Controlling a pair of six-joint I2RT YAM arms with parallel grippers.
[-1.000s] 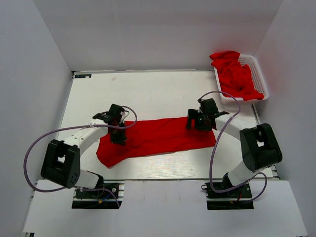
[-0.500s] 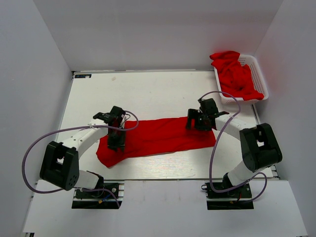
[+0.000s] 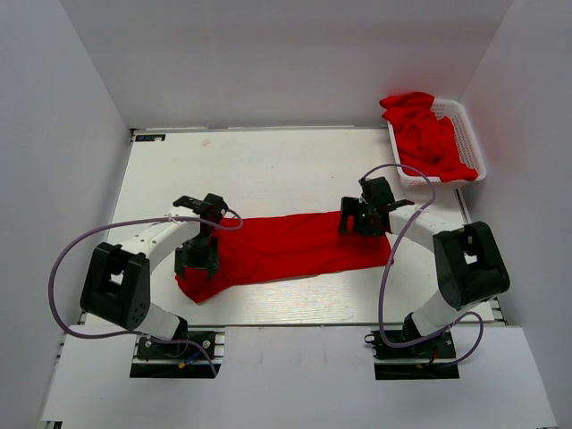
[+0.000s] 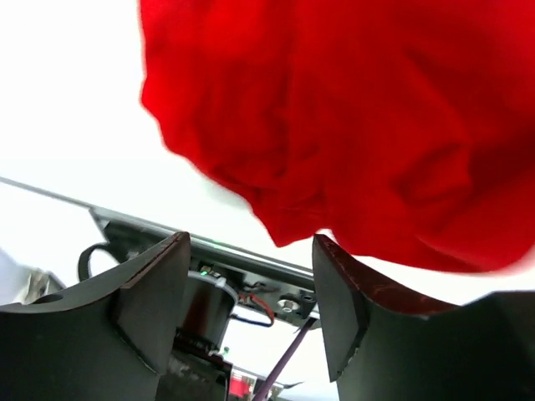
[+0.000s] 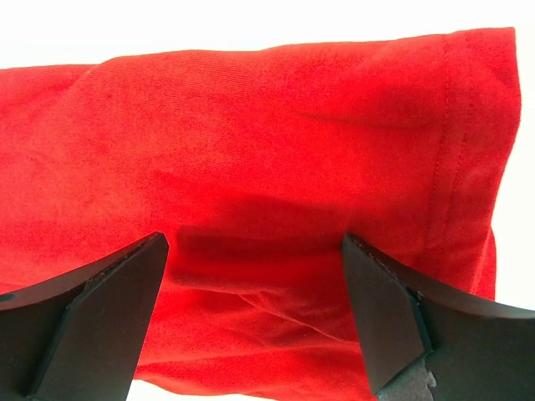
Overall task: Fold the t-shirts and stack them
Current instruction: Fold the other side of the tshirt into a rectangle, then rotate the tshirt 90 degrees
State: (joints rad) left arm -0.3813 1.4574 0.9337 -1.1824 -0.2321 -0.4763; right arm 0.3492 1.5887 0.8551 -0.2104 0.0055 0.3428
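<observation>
While the long, plain bright red cloth t-shirt [image 3: 295, 243] lies in a band across the white tabletop [image 3: 268, 165], nearer its near edge than its far one, a pincer sits over each of its 2 ends. The left pincer [image 3: 197, 259] hangs over the rumpled left end, its fingers apart with nothing between them. The right pincer [image 3: 361, 221] is low over the flat right end by the hem, spread wide and gripping nothing. More crumpled red t-shirts [image 3: 424, 134] fill the white plastic lattice basket [image 3: 466, 116] at the tabletop's far right corner.
</observation>
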